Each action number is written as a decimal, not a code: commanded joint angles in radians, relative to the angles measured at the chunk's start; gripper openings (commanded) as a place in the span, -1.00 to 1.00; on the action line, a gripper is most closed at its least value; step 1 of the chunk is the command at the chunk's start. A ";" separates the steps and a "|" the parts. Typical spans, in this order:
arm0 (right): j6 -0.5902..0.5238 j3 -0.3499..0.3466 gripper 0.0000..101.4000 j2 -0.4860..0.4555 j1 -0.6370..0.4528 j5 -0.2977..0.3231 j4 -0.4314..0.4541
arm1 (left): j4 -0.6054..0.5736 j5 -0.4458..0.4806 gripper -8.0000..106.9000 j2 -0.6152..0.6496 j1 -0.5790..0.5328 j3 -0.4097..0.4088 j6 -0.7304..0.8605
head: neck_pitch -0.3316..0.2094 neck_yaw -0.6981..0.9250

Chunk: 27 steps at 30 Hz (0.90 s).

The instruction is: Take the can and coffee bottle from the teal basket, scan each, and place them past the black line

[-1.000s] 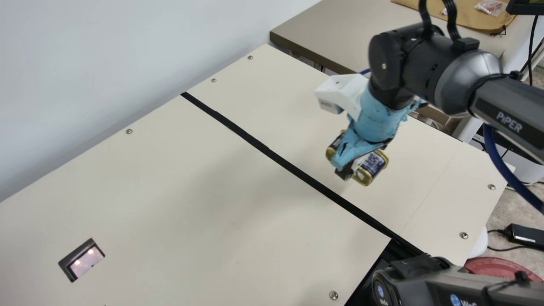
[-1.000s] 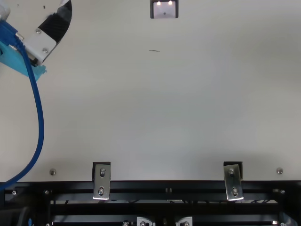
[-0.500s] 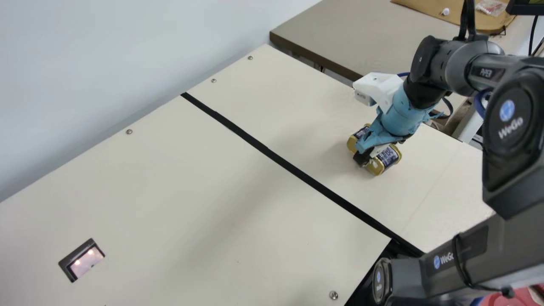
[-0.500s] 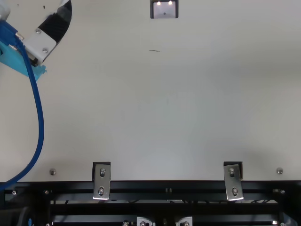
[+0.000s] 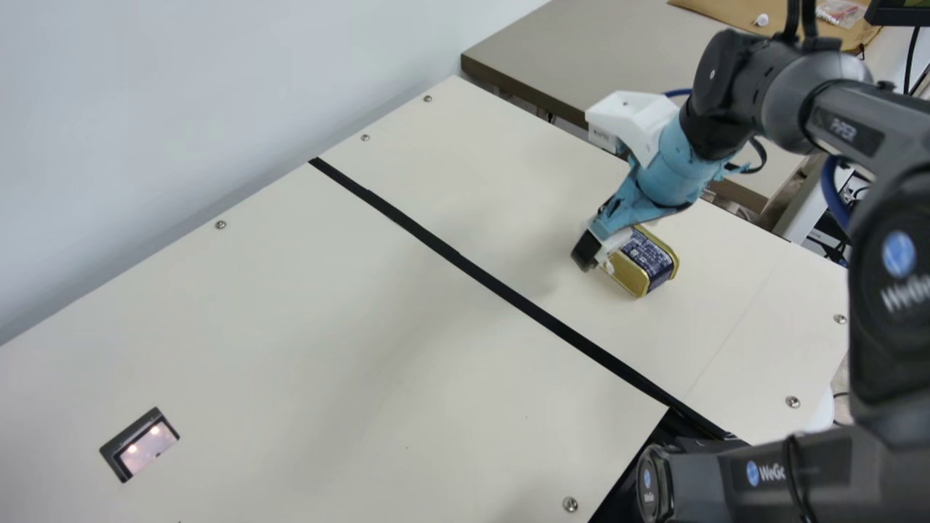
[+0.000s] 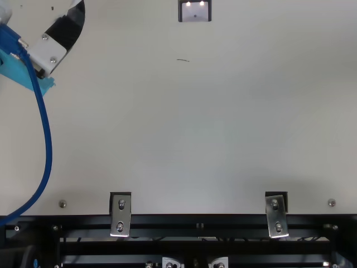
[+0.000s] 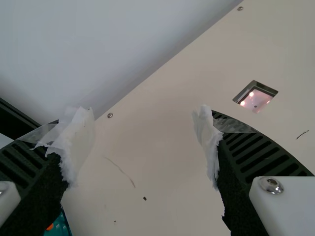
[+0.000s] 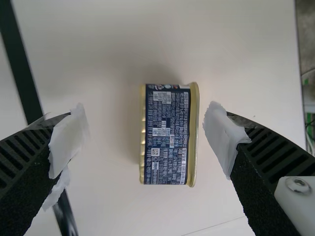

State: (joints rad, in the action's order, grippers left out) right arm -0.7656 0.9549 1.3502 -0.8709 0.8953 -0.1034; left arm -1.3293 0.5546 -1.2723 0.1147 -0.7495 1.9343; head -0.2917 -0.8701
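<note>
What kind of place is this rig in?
Probably a robotics lab with a mock checkout bench: a robot arm over a cream table, a lit window, likely the scanner, set into the tabletop, and a black line running across it.

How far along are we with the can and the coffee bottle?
The can looks placed: it lies past the black line. Whether it was scanned, I can't tell. Nothing is in hand: the right gripper is open around the can without gripping it, and the left gripper is open and empty. Probably left: backing off the can, then the bottle.
</note>
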 commanded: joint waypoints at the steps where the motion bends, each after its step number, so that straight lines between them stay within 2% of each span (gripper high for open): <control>1: -0.005 0.027 1.00 -0.112 0.021 0.074 -0.022 | 0.000 0.000 0.71 0.000 0.000 0.000 0.000 | 0.000 -0.020; 5: 0.002 0.082 1.00 -0.215 0.064 0.175 -0.083 | 0.000 0.000 0.71 0.000 0.000 0.000 0.000 | 0.000 -0.020; 11: 0.063 0.162 1.00 -0.303 0.111 0.319 -0.264 | 0.000 0.000 0.71 0.000 0.000 0.000 0.000 | 0.000 -0.020; 19: 0.243 0.105 1.00 -0.342 0.256 0.325 -0.546 | 0.000 0.000 0.71 0.000 0.000 0.000 0.000 | 0.000 -0.020; 27: 0.411 0.085 1.00 -0.402 0.407 0.325 -0.739 | 0.000 0.000 0.71 0.000 0.000 0.000 0.000 | 0.000 -0.020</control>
State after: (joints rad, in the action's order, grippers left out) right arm -0.3955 1.0409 0.9525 -0.4947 1.2192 -0.7833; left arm -1.3293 0.5546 -1.2723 0.1147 -0.7495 1.9343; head -0.2917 -0.8701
